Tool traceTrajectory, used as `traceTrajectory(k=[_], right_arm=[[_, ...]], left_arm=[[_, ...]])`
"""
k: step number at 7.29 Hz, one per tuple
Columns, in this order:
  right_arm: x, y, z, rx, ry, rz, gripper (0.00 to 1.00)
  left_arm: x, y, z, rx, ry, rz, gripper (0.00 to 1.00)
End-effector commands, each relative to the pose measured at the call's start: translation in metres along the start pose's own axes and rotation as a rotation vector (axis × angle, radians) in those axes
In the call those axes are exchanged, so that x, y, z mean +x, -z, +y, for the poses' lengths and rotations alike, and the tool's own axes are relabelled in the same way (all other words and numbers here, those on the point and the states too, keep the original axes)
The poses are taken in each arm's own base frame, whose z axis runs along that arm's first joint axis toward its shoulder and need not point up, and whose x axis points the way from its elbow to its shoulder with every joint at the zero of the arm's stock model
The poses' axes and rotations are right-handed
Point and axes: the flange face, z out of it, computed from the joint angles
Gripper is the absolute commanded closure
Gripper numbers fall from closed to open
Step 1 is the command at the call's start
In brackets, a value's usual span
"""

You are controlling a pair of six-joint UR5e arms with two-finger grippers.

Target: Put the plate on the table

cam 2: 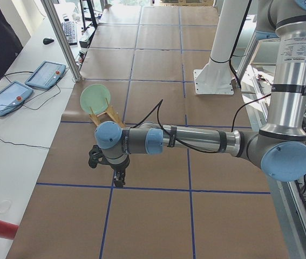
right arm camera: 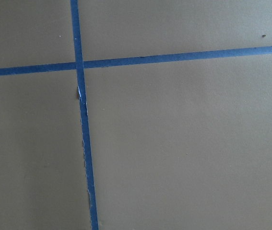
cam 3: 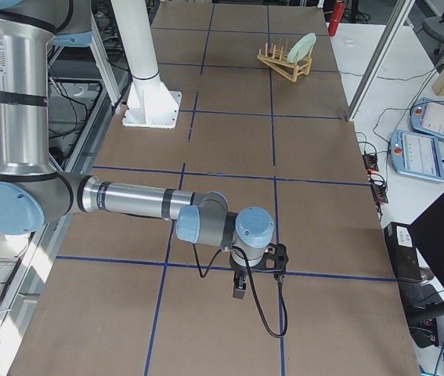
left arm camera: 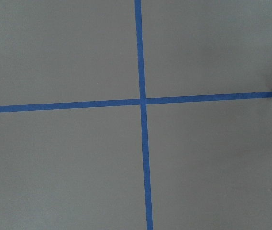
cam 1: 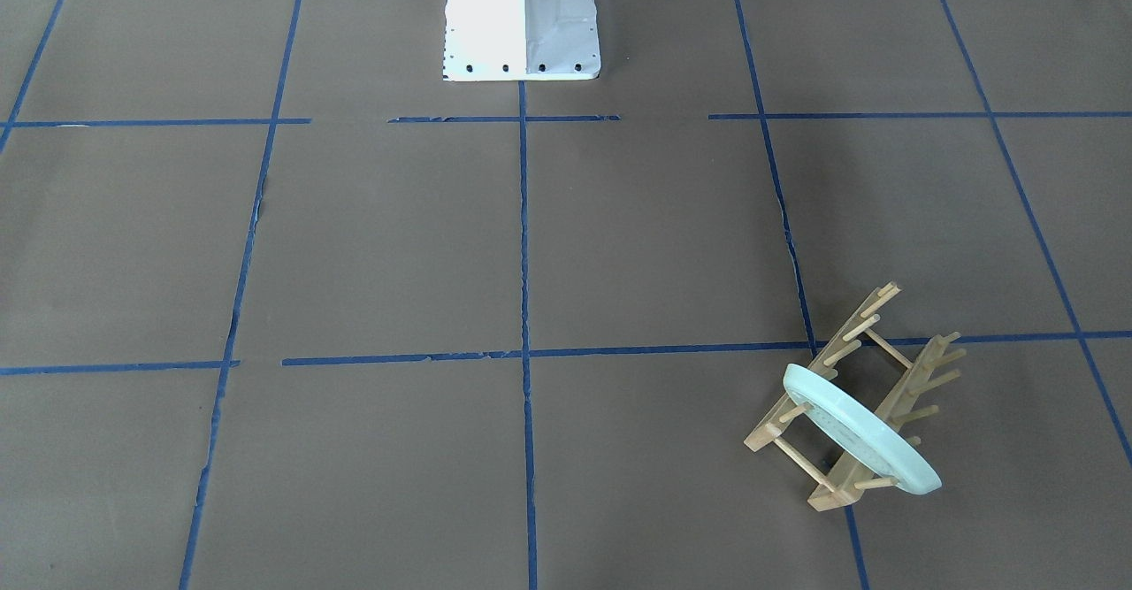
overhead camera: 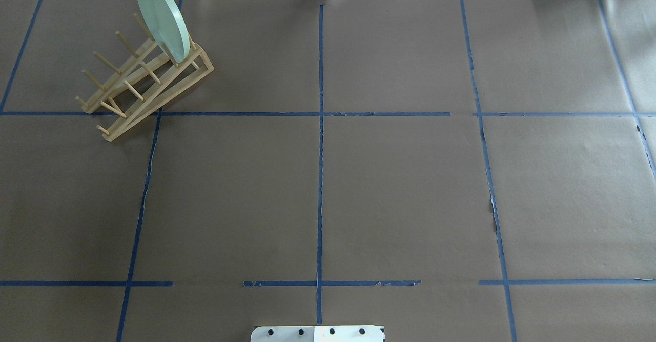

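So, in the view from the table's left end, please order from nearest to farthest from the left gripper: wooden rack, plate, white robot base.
From the left gripper:
1. wooden rack, just beyond it.
2. plate, standing in that rack, slightly farther.
3. white robot base, far off on the right.

Looks like matt brown paper over the table (overhead camera: 400,188), faintly creased, lined with blue tape (overhead camera: 320,178) (frayed and torn along some edges). Reads as smooth, softly glossy ceramic or plastic for the plate (overhead camera: 163,19), bare pale wood for the rack (cam 1: 762,437), shiny white painted metal for the robot base (cam 1: 522,15).
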Motion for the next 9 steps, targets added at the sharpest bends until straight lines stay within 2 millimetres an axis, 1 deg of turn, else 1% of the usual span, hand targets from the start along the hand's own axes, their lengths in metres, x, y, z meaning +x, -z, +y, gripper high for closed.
traceTrajectory(k=[1,2,3,4,6,7,8,9], right_arm=[[0.0,0.0,0.0,0.0,0.0,0.0,0.0],[0.0,0.0,0.0,0.0,0.0,0.0,0.0],[0.0,0.0,0.0,0.0,0.0,0.0,0.0],[0.0,0.0,0.0,0.0,0.0,0.0,0.0],[0.0,0.0,0.0,0.0,0.0,0.0,0.0],[0.0,0.0,0.0,0.0,0.0,0.0,0.0],[0.0,0.0,0.0,0.0,0.0,0.0,0.0],[0.0,0.0,0.0,0.0,0.0,0.0,0.0]], left_arm=[[0.001,0.001,-0.001,0.002,0.001,0.0,0.0],[0.008,0.007,-0.008,0.014,-0.001,-0.001,0.0],[0.026,0.023,-0.012,0.045,0.013,-0.002,0.0],[0.05,0.045,-0.017,0.076,0.05,-0.001,0.0],[0.128,0.12,-0.045,0.113,0.137,0.008,0.0],[0.16,0.146,-0.057,0.141,0.165,0.025,0.0],[0.187,0.153,-0.068,0.147,0.218,0.068,0.0],[0.221,0.159,-0.078,0.142,0.266,0.13,0.0]])
